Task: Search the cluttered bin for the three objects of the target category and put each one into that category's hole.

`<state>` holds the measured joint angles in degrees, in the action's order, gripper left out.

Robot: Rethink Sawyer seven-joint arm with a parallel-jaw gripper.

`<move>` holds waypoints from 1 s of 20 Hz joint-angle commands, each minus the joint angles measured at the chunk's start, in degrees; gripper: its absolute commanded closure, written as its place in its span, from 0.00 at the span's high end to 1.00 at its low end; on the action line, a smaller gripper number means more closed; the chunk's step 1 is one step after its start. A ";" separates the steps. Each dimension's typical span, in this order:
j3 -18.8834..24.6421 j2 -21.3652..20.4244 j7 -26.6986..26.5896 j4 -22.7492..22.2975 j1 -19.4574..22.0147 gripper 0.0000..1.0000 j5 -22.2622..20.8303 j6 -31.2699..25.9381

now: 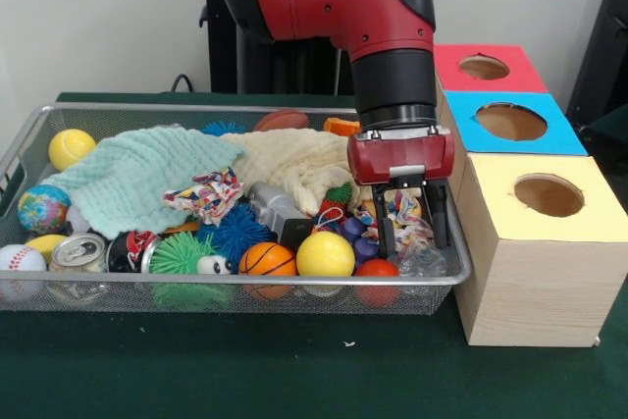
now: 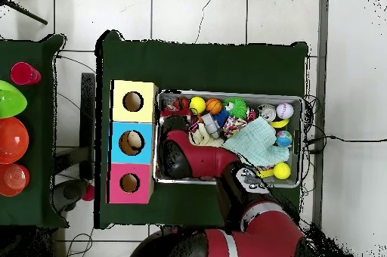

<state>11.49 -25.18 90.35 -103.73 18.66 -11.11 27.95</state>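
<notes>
Pincer (image 1: 412, 226) spread wide astride rope toy (image 1: 404, 215) in bin (image 1: 235, 287)

On your side surface (image 2: 30, 193) you'll see a red cup (image 2: 24, 73), a green bowl (image 2: 10, 99) and two orange bowls (image 2: 13, 139).

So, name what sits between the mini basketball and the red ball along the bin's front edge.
A yellow ball sits between the mini basketball and the red ball, seen in the front view.

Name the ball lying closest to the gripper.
The red ball at the bin's front rim, just below the open gripper. The plain yellow ball and the orange basketball sit farther off.
</notes>
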 commanded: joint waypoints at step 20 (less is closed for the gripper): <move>0.07 3.79 9.53 7.02 -1.53 1.00 -1.93 9.28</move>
<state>11.46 -22.99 90.35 -100.76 17.27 -11.13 35.08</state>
